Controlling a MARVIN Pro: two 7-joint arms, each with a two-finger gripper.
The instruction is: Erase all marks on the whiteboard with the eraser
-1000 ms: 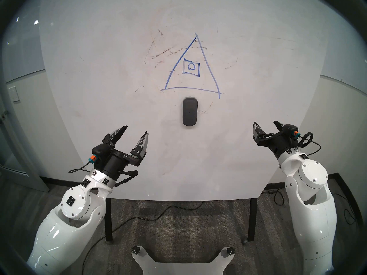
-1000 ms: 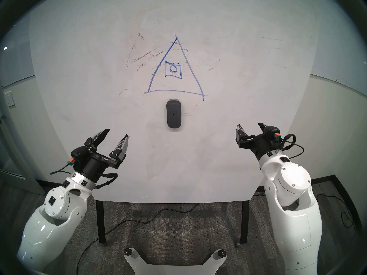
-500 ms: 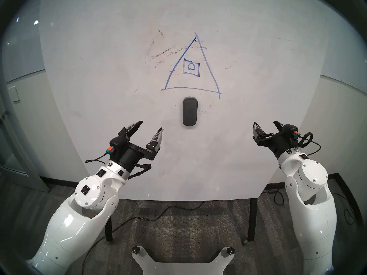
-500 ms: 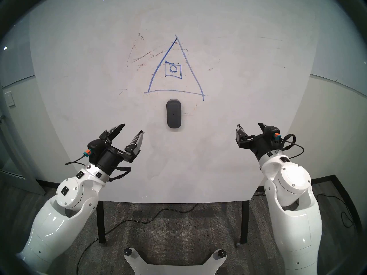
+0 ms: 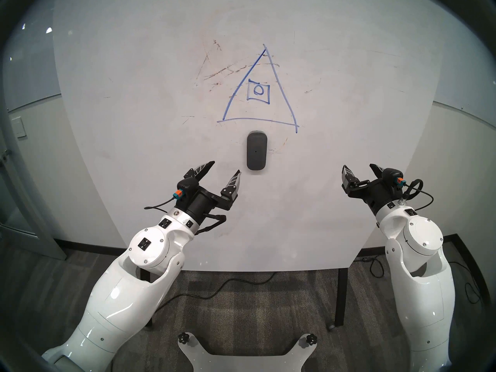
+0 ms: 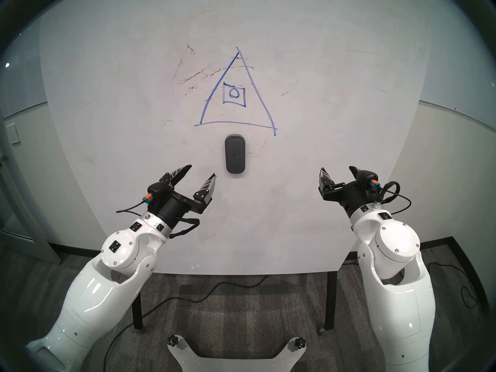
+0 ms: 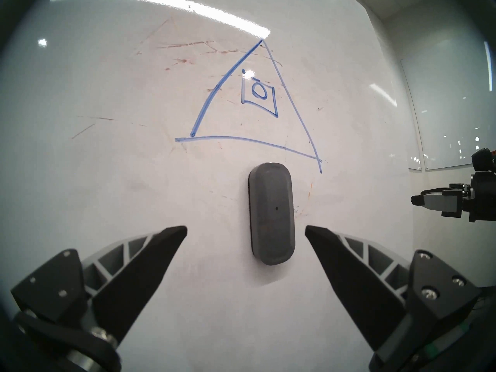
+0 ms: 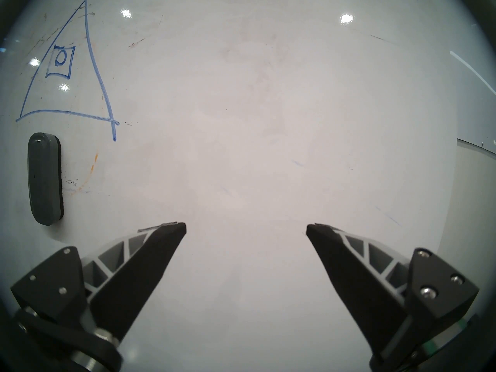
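The whiteboard (image 5: pixel 150 138) stands upright like a wall on black legs. Blue marks (image 5: pixel 281 87) form a triangle around a small square and circle; faint reddish-brown streaks (image 5: pixel 220 72) lie to its left. The dark grey eraser (image 5: pixel 256 150) rests lengthwise just below the triangle's base, free of both grippers. My left gripper (image 5: pixel 226 167) is open, just short of the eraser's lower end and slightly left of it. In the left wrist view the eraser (image 7: pixel 271 215) lies ahead, between the spread fingers (image 7: pixel 161 245). My right gripper (image 5: pixel 358 167) is open at the board's right side.
Faint ghosted smears cover the board, with an orange arc (image 8: pixel 92 164) right of the eraser. The board's bottom edge (image 5: pixel 241 269) is above the floor. Below it are black legs (image 5: pixel 342 296), a cable (image 5: pixel 214 291) on grey carpet, and my base plate (image 5: pixel 247 355).
My left arm has moved forward and to the right in front of the board, bringing its open gripper close to the eraser's lower end. The right arm and the eraser have not moved.
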